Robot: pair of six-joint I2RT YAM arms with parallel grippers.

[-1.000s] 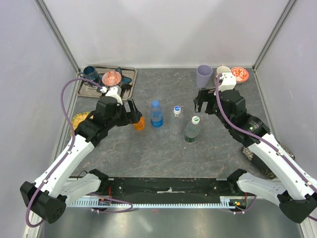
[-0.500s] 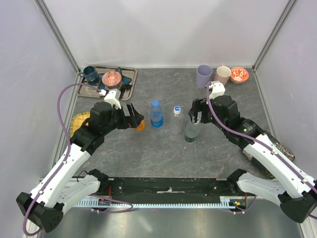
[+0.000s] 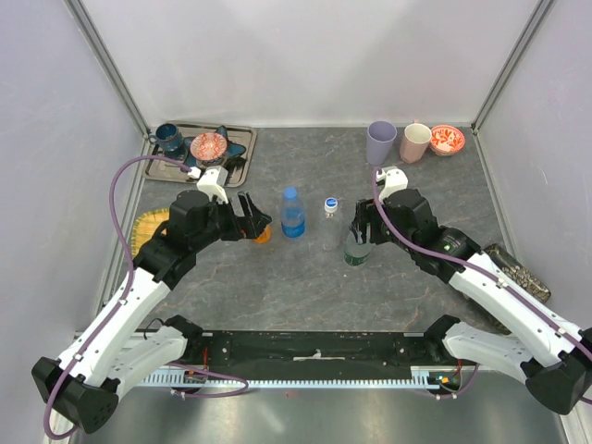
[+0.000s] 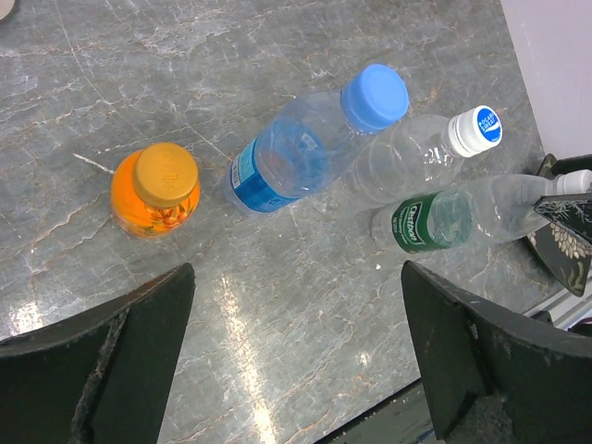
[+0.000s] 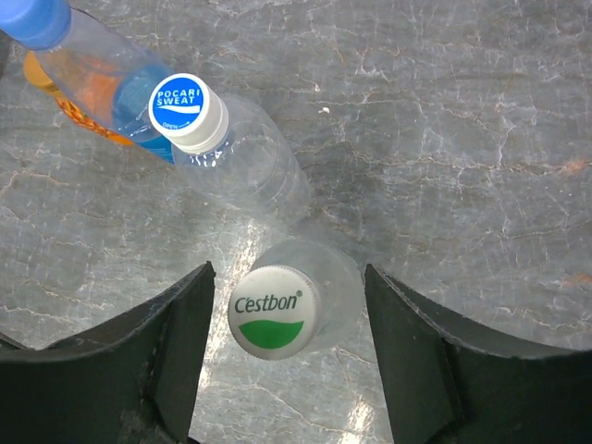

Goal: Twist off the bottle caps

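Four bottles stand in a row mid-table: the orange bottle with an orange cap, the blue-tinted bottle, a clear bottle with a blue-and-white cap, and a clear bottle with a green-and-white cap. My left gripper is open and empty, above and just left of the orange bottle, its fingers wide apart. My right gripper is open, its fingers on either side of the green-and-white cap without touching it.
A tray at the back left holds a teal cup and a red patterned bowl. A lilac cup, a beige cup and a red bowl stand at the back right. A yellow plate lies at the left.
My right gripper has moved nearer and leftward from beside the lilac cup to over the green-capped bottle. My left gripper shifted slightly to the right.
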